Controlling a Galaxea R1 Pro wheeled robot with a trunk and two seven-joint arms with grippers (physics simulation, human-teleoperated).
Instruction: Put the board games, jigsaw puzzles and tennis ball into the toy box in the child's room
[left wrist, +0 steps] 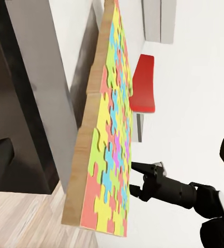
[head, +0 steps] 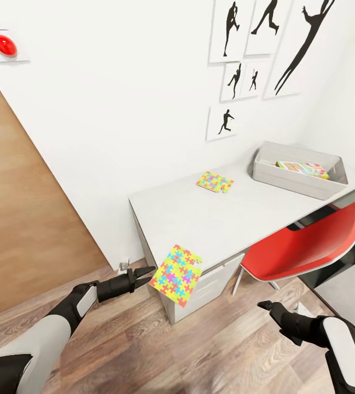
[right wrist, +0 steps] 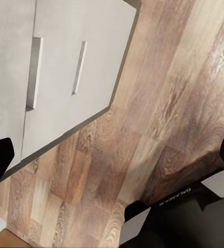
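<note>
Jigsaw puzzle (head: 177,274) rests on the worktop (head: 221,219), jutting out over its near corner, over the drawers (right wrist: 65,72). Left gripper (head: 146,273) fingers wide open either side of its left rim, not gripping it. Left wrist view: puzzle (left wrist: 109,139) seen nearly edge-on, thin coloured face on a wood-toned backing. Judged light, stiff, flat; likely to pivot or slip in an edge pinch, so a deeper bite well in from the rim preferable, carried level. Second puzzle (head: 215,182) flat on worktop toward the wall. Toy box (head: 300,171) at far end, printed game box (head: 302,168) inside. Right gripper (head: 268,306) low over wood floor (right wrist: 158,119), fingers spread wide, holding nothing.
</note>
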